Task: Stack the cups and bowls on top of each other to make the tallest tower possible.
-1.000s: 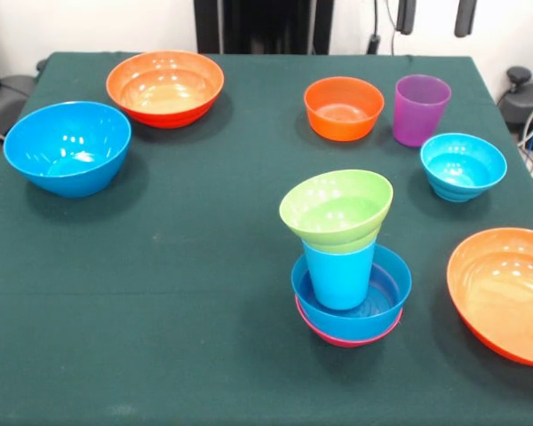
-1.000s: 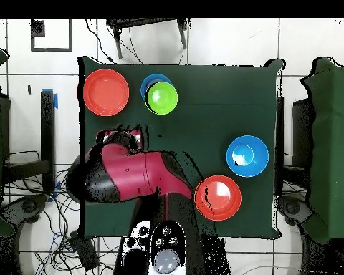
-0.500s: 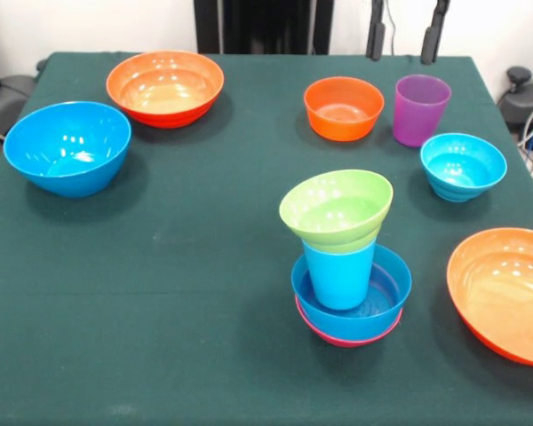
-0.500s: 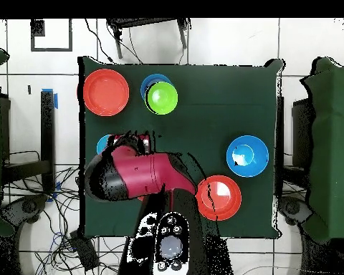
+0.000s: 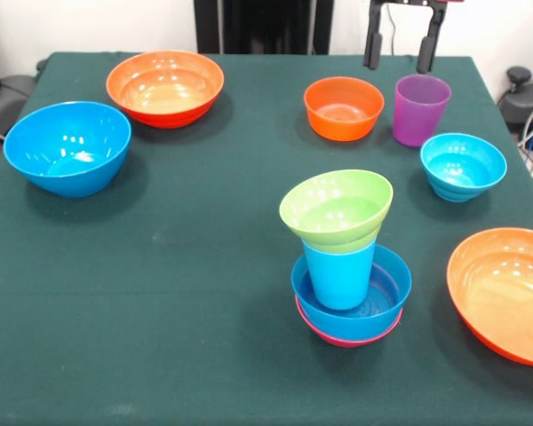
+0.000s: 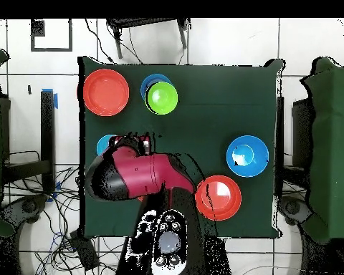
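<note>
My gripper (image 5: 398, 55), fingers spread and empty, hangs above the far right table (image 5: 160, 266); the upright purple cup (image 5: 420, 109) stands just below, slightly right and nearer.

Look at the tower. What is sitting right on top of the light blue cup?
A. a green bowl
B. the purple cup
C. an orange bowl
A. The green bowl rests tilted on the light blue cup; the purple cup stands apart on the table.
</note>
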Controlling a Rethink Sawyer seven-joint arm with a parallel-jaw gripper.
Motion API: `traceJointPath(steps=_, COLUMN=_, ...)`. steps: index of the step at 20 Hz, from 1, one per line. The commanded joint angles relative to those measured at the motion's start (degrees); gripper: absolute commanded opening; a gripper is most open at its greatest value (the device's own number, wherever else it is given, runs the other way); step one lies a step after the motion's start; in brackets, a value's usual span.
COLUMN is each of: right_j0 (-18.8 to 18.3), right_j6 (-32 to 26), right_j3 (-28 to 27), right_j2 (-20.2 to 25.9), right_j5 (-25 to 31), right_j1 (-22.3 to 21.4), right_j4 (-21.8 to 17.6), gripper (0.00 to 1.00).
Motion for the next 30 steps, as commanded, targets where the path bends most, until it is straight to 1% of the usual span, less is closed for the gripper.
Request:
traceJointPath(steps=1, right_j0=2.45, right_j6=8.93, right_j3=0.2, right_j2=-0.4, right_j5=-1.49, right_j1=3.01, right_j4=0.68, gripper=1.0)
traceJointPath(steps=7, right_j0=3.33, right_j6=9.18, right_j3=0.75, right_j2=-1.39, right_j5=-3.17, right_j1=3.77, right_j4=0.92, gripper=1.0)
traceJointPath(steps=11, right_j0=3.32, right_j6=8.91, right_j3=0.47, right_j2=-1.37, right_j5=-2.76, right_j1=3.82, right_j4=1.17, gripper=1.0)
traceJointPath(steps=17, right_j0=3.22, right_j6=9.06, right_j3=0.31, right_j2=-1.58, right_j5=-4.52, right_j1=5.61, right_j4=0.88, gripper=1.0)
traceJointPath(steps=21, right_j0=3.08, right_j6=8.78, right_j3=0.29, right_j2=-1.52, right_j5=-4.9, right_j1=5.89, right_j4=0.83, gripper=1.0)
traceJointPath(steps=30, right_j0=4.0, right_j6=8.86, right_j3=-0.27, right_j2=-2.4, right_j5=-5.28, right_j1=6.93, right_j4=1.26, gripper=1.0)
